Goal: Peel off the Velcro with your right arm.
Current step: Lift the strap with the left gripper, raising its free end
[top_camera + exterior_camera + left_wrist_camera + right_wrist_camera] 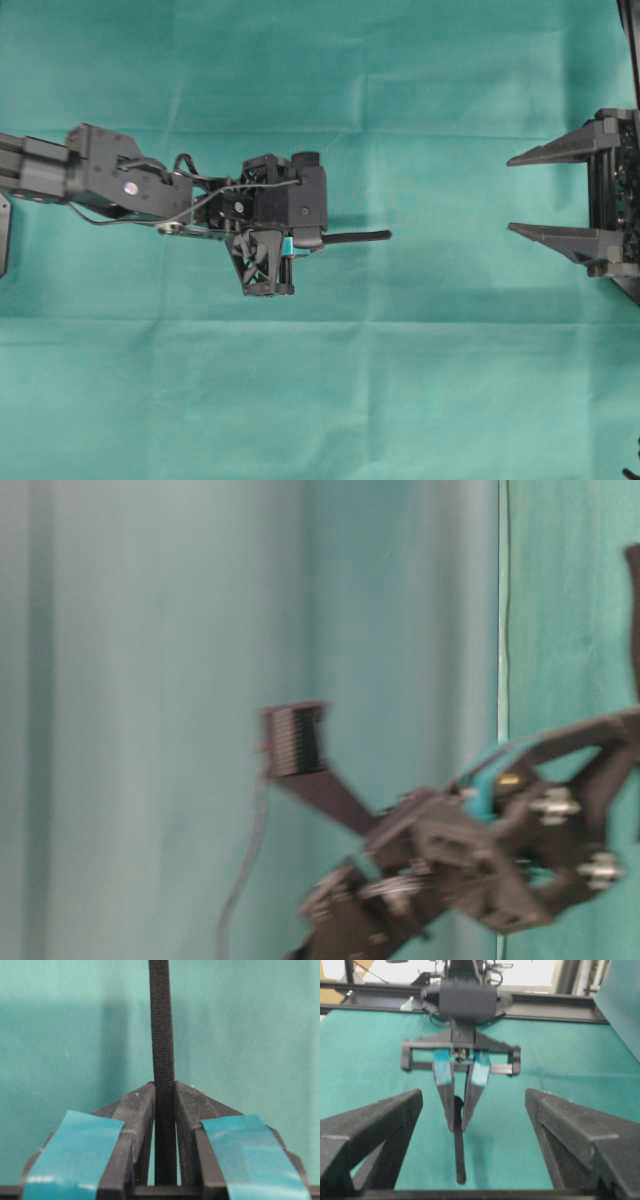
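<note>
The Velcro (358,238) is a thin black strap that sticks out level toward the right, above the green cloth. My left gripper (322,241), with teal-patched fingers, is shut on the strap's left end. In the left wrist view the Velcro (162,1035) runs straight up from between the left gripper's (164,1086) pinched tips. My right gripper (512,195) stands wide open at the right edge, well apart from the strap's rounded free end. In the right wrist view the Velcro (459,1155) points toward the gap of the right gripper (474,1092), whose black fingers (375,1125) hold nothing.
A green cloth (300,400) covers the table. The left arm (110,175) reaches in from the left edge. A black frame rail (555,1010) runs behind the left arm, and a green panel (620,1005) stands at the far right.
</note>
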Available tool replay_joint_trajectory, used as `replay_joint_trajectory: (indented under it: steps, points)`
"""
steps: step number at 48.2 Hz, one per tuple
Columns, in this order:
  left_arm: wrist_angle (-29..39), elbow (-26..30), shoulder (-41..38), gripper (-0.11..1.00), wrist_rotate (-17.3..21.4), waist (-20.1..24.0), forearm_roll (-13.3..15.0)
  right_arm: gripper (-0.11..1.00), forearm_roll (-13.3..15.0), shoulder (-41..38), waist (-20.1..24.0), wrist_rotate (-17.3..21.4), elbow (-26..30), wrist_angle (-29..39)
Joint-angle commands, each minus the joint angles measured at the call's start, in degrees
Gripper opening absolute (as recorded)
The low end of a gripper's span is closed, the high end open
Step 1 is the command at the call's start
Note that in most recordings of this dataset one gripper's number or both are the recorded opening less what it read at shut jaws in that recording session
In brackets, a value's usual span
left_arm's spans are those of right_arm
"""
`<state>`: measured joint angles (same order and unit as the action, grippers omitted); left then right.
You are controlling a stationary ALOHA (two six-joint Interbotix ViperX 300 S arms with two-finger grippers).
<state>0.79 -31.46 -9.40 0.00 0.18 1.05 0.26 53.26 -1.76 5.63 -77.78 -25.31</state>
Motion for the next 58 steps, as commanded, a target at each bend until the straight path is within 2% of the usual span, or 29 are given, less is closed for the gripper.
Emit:
replay_joint_trajectory:
  steps: [1, 24, 37, 44, 50, 58]
  points:
    - [0.09, -0.09, 4.22, 0.10, 0.09, -0.09, 0.09, 0.76, 0.00, -0.26, 0.00, 0.09, 0.70, -0.62]
    - [0.62, -3.87, 14.59, 0.10, -0.88, -1.14, 0.09, 0.76, 0.35, -0.26, 0.00, -0.09, 1.67, -0.62]
    - [0.26, -5.10, 19.16, 0.10, -4.04, -2.37, 0.09, 0.76, 4.31, -0.44, 0.00, -0.18, 3.96, -0.62]
    - [-0.44, -6.24, 21.71, 0.10, -6.24, -2.46, 0.09, 0.76, 5.10, -0.97, 0.00, -0.44, 5.54, -0.62]
    - [-3.52, -7.91, 23.99, 0.10, -7.47, -2.55, 0.09, 0.76, 6.33, -2.55, 0.00, -1.14, 7.03, -0.53]
    - [-10.11, -11.43, 26.81, 0.10, -10.63, -2.64, 0.18, 0.73, 10.55, -5.45, 0.00, -2.55, 8.53, -0.62]
